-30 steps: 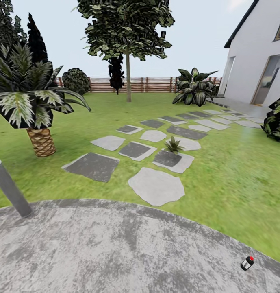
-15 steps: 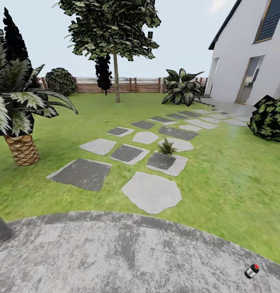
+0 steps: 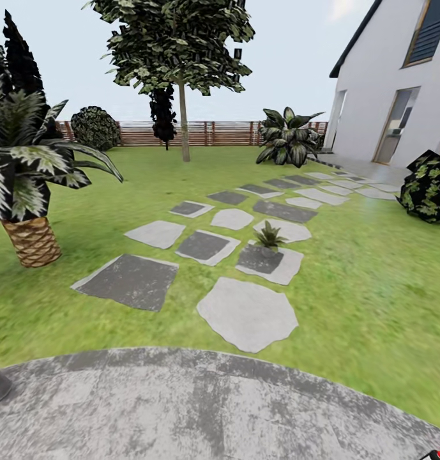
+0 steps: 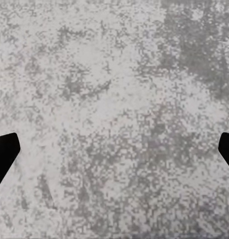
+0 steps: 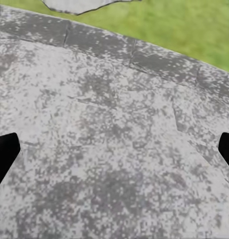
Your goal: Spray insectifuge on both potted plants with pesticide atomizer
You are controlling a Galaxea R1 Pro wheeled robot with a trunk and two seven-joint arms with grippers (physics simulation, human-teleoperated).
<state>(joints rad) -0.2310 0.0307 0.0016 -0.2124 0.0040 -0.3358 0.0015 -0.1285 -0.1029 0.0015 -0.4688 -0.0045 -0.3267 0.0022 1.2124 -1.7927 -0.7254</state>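
Head view. The robot stands on the round grey patio (image 3: 200, 409) at the edge of the lawn (image 3: 373, 275). Stepping slabs (image 3: 248, 313) run across the grass toward the white house (image 3: 398, 83). A small spiky plant (image 3: 269, 236) sits on one slab; it is not one of the targets. A broad-leaved rosette (image 3: 288, 137) stands far off by the brown slat fence (image 3: 213, 133), near the house corner; its pot cannot be made out at this range, so whether it is one of the potted plants is a judgement only. A scaly-trunked palm (image 3: 28, 185) stands on the left, a dark bush (image 3: 430, 188) on the right. The pesticide atomizer (image 3: 432, 455) shows as a sliver of red and dark at the bottom right corner, lying on the patio close to the robot's right side.

Left wrist view. The left pincer (image 4: 114, 154) is spread wide, its dark fingertips (image 4: 4, 154) at the frame edges, nothing between them, mottled paving beneath.

Right wrist view. The right pincer (image 5: 114, 154) is likewise released and empty, over paving near the grass border.

Assessment. The step in hand is the approach to the bottle; nothing is picked up yet. The next move calls for turning toward the right, lowering the gaze to bring the bottle fully into sight, then reaching down with the right arm.
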